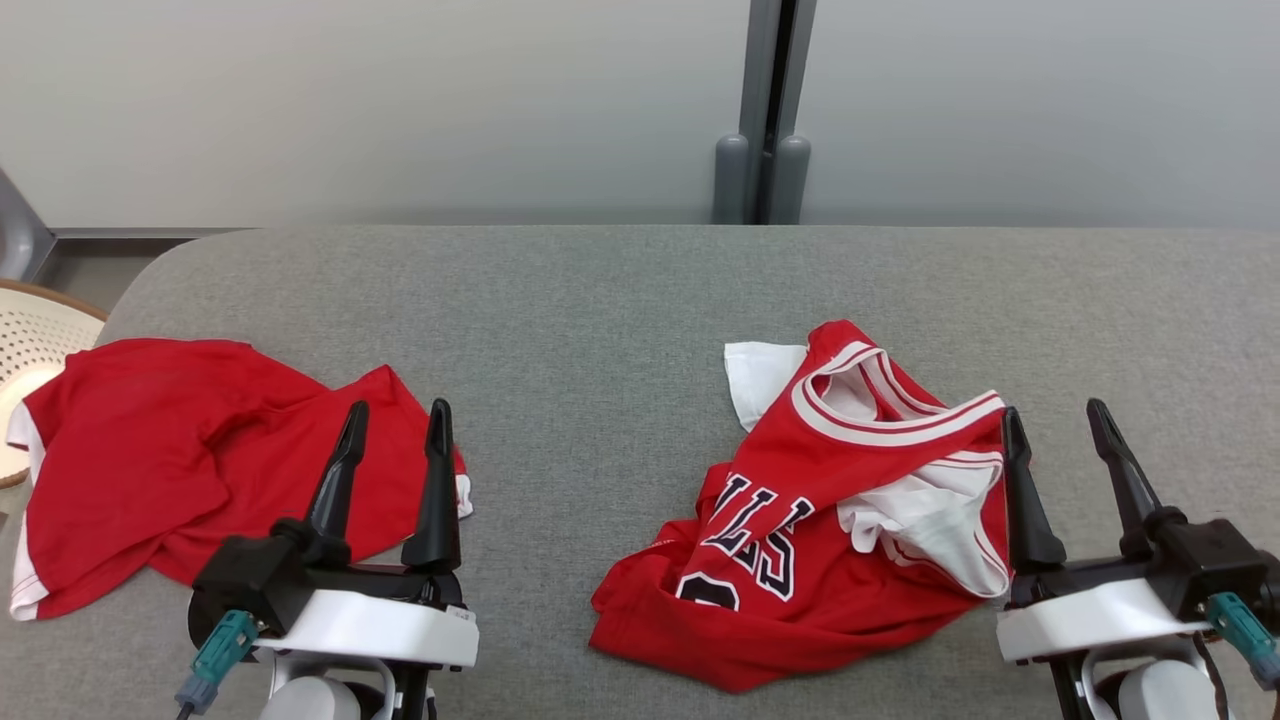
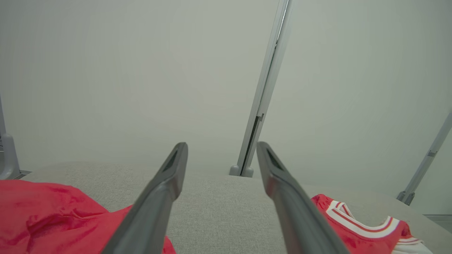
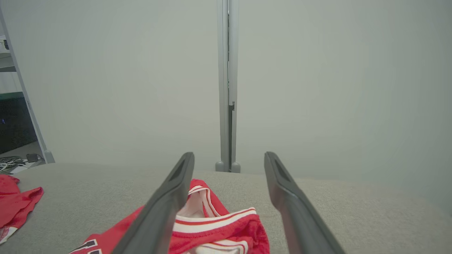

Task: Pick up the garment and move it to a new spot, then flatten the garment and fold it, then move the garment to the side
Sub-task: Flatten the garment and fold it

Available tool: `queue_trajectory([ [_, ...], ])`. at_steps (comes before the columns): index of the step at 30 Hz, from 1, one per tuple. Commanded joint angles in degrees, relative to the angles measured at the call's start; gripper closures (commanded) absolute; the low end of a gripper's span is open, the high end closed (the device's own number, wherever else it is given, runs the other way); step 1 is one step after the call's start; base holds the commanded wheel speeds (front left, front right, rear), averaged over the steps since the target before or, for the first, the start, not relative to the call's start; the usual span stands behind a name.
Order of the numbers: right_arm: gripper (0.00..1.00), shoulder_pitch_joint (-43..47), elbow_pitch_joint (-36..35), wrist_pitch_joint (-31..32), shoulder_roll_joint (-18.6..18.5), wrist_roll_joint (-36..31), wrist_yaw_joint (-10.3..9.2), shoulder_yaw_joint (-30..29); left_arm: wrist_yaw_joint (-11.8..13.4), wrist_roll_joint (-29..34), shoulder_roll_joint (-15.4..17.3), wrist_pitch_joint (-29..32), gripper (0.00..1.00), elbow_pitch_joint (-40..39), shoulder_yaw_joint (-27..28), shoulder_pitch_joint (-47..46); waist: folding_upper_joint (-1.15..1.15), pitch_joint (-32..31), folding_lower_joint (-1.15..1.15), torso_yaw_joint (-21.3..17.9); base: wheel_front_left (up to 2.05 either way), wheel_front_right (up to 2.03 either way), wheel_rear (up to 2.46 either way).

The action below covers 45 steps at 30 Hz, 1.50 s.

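A crumpled red jersey [image 1: 800, 520] with white trim and dark lettering lies in a heap on the grey padded table [image 1: 600, 300], right of centre. Just beyond its right edge my right gripper [image 1: 1055, 410] stands open, holding nothing. The right wrist view has the jersey [image 3: 219, 225] under and between those open fingers [image 3: 229, 155]. My left gripper [image 1: 397, 410] is open too, hovering over the right edge of a plain red garment [image 1: 150, 460] spread at the table's left. In the left wrist view the open fingers [image 2: 221, 146] frame bare table, with red cloth [image 2: 42, 215] at lower left and the jersey [image 2: 353, 225] at lower right.
A white perforated basket [image 1: 30, 340] sits past the table's left edge. A grey post [image 1: 765, 150] rises against the pale wall behind the table. Bare grey surface runs between the two garments and along the far side.
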Motion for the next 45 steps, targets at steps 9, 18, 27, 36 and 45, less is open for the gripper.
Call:
queue_trajectory([
  [9, 0.0, -3.5, 1.6, 2.1, 0.4, 1.0, -0.02, 0.3, -0.4, -0.1, 0.2, 0.0, 0.0, 0.1, -1.7, -1.2, 0.0, 3.3, 0.0, 0.4, 0.0, 0.0, 0.0],
  [18, 0.0, -16.4, 9.3, 15.9, -6.0, 6.0, -0.03, 5.2, -0.3, -0.9, 0.2, 0.0, 0.0, -0.7, -3.2, -4.2, 0.0, 9.7, 0.0, 3.6, 0.0, 0.0, 0.0],
  [27, 0.0, -23.2, 14.9, 23.3, -15.6, 3.9, -0.03, 12.2, 0.5, -3.1, 0.2, 0.0, 0.0, -0.8, -5.7, -6.8, 0.0, 13.9, 0.0, 7.6, 0.0, 0.0, 0.0],
  [36, 1.0, -28.3, 17.6, 21.5, -18.4, 6.1, -0.03, 15.5, 0.6, -3.8, 0.2, 0.0, 0.0, -0.8, -6.6, -8.3, 0.0, 16.3, 0.0, 9.1, 0.0, 0.0, 0.0],
  [45, 1.0, -36.7, 19.7, 17.3, -20.2, 8.2, -0.03, 10.9, 0.9, -4.1, 0.2, 0.0, 0.0, -0.1, -7.0, -8.3, 0.0, 15.3, 0.0, 9.1, 0.0, 0.0, 0.0],
])
